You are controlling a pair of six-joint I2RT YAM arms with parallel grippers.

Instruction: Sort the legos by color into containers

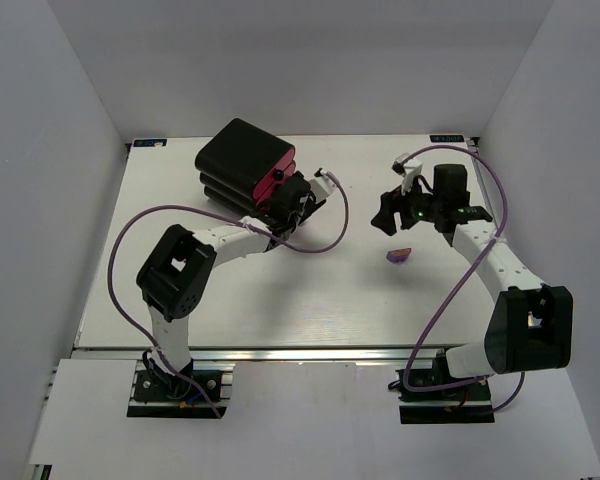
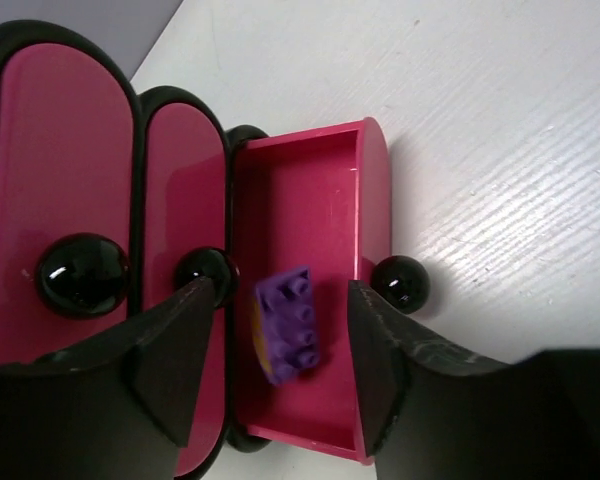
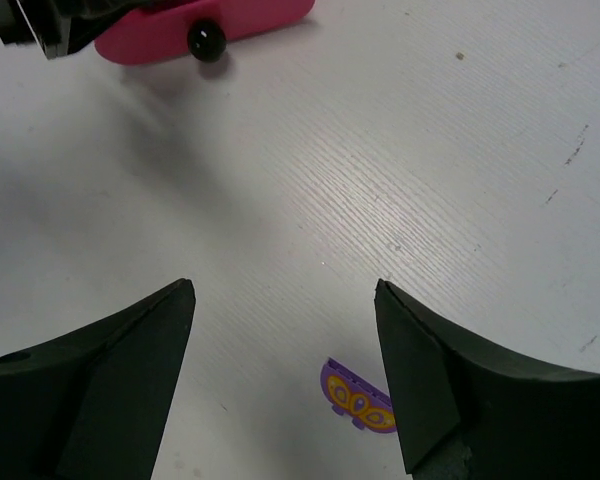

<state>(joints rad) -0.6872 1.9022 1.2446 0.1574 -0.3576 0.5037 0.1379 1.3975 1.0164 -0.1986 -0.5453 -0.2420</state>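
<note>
A rounded black plastic casing holding three stacked pink-fronted drawers stands toward the far left of the white table. Two drawers are pushed in. The open drawer, next to the tabletop, is pulled out behind its dark round knob. Inside it lies a small purple studded brick, studs up and askew, yellow showing at one edge. A second purple piece with a yellow-orange pattern lies on the table, well apart from the drawers.

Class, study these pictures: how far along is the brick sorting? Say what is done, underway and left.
Done: one purple brick lies in the open drawer, under the open left gripper. Underway: the open right gripper hovers near a second purple brick on the table. Left: picking that one up, storing it.
</note>
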